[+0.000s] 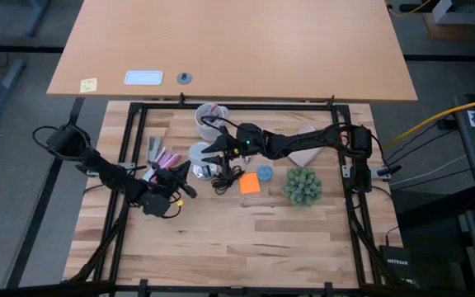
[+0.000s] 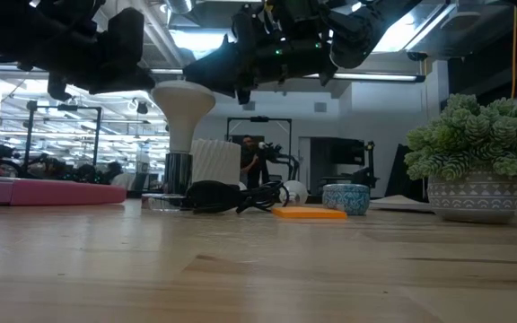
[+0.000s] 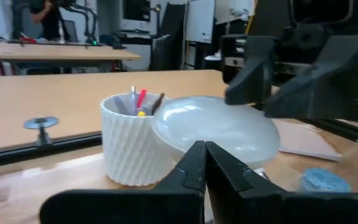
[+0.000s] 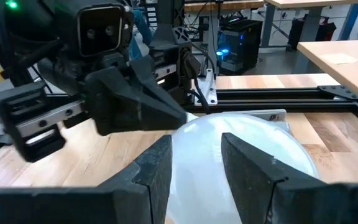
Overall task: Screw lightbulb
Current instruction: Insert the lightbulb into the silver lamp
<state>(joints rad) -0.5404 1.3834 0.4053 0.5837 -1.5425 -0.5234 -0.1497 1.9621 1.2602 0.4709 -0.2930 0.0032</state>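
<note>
The white frosted lightbulb (image 1: 199,153) stands upright, dome up (image 2: 183,97), its narrow base in the silver socket (image 2: 178,170), which has a black cord (image 1: 228,177). My right gripper (image 1: 215,153) is open at dome height on the bulb's right side. In its wrist view (image 4: 196,155) the dome (image 4: 247,146) shows between and beyond the fingers, and I see no touch. My left gripper (image 1: 181,175) is shut and empty on the bulb's near-left side. Its closed fingertips (image 3: 204,155) point at the dome (image 3: 219,127).
A pale ribbed cup of pens (image 1: 210,118) stands just behind the bulb. An orange sticky note (image 1: 250,183), a small blue dish (image 1: 265,173) and a potted plant (image 1: 303,186) lie to the right. Pink items (image 1: 165,157) lie to the left.
</note>
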